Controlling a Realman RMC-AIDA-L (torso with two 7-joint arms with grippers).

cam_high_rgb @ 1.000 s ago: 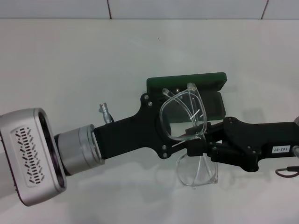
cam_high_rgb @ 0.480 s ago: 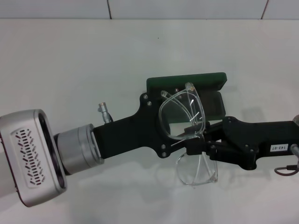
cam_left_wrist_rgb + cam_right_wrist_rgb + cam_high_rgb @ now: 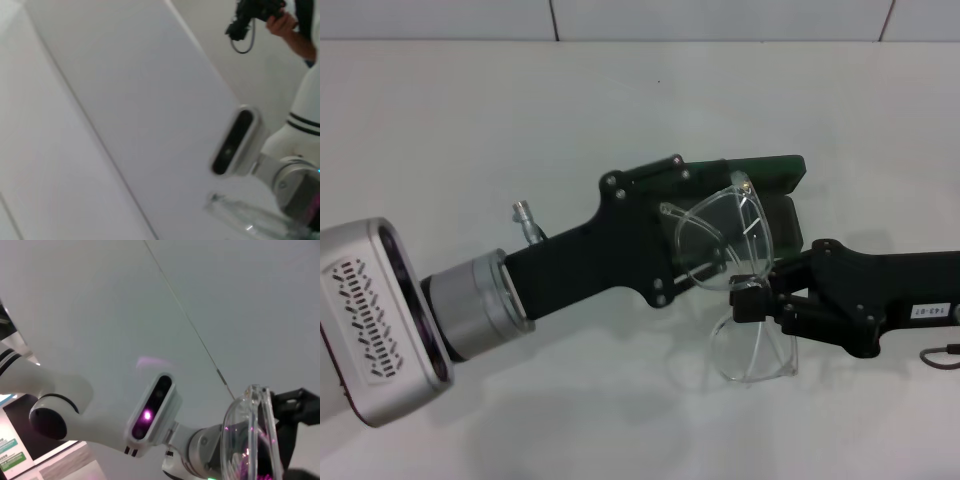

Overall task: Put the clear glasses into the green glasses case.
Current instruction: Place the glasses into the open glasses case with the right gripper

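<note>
**What surrounds the work**

You are looking down on a plain white bench (image 3: 470, 150) that fills nearly the whole head view. Along its far edge runs a wall of pale tiles (image 3: 720, 18), with dark joints between them slanting up from the bench line. In the left wrist view you can see a person (image 3: 305, 35) at the upper corner, in a dark sleeve, one hand gripping a black device (image 3: 252, 12) with a looped cord hanging from it. In the right wrist view, a lit panel with green signs (image 3: 12, 452) shows in the lower corner; their lettering is too small to read.
</note>
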